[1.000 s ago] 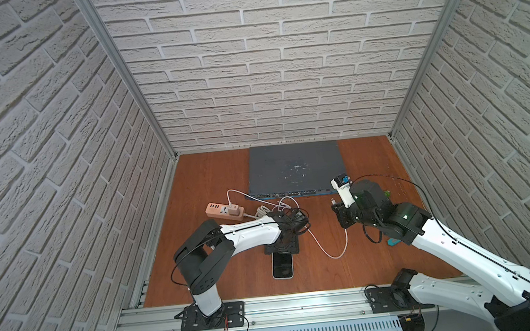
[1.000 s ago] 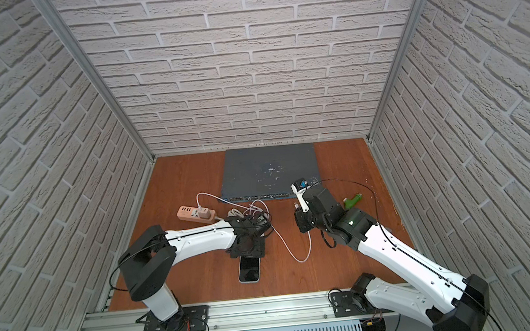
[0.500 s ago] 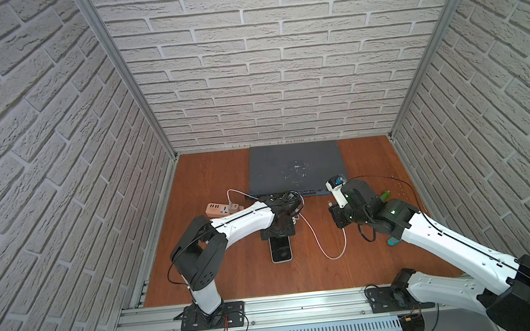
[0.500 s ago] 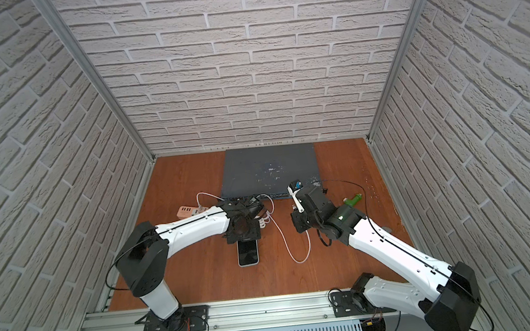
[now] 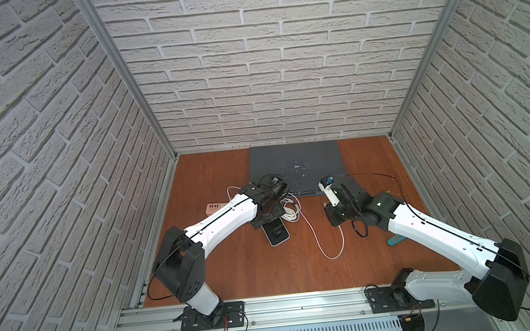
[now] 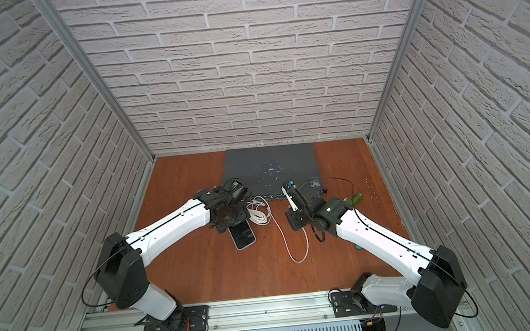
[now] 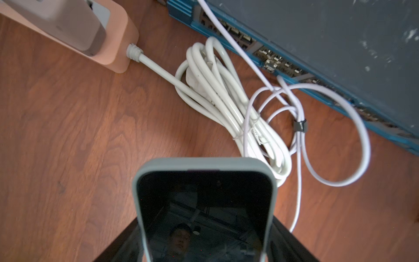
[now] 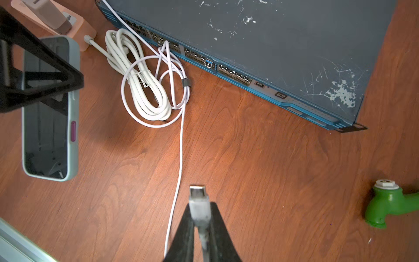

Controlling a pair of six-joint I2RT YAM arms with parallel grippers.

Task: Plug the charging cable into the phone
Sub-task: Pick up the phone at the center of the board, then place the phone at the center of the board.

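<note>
The phone [image 5: 277, 235] [image 6: 243, 237], black screen in a pale case, sits between the fingers of my left gripper [image 5: 267, 219] [image 6: 231, 223], which is shut across its width. In the left wrist view the phone [image 7: 204, 215] fills the gap of that gripper [image 7: 204, 249]. My right gripper [image 8: 199, 208] [image 5: 334, 216] is shut on the charging cable just behind its small white plug [image 8: 197, 195], which sticks out past the fingertips. The thin white charging cable [image 8: 181, 147] [image 5: 319, 244] loops over the wood floor to the right of the phone [image 8: 48, 136].
A grey-blue box with ports [image 5: 295, 166] [image 8: 260, 45] lies at the back. A thick white coiled cord [image 7: 215, 90] [image 8: 140, 90] and a peach power strip [image 7: 108, 45] [image 5: 216, 207] lie in front of it. A green fitting [image 8: 385, 204] stands off to the right.
My left gripper has carried the phone away from the front edge, towards the box and the coiled cord. My right gripper has shifted slightly to the left, still holding the plug.
</note>
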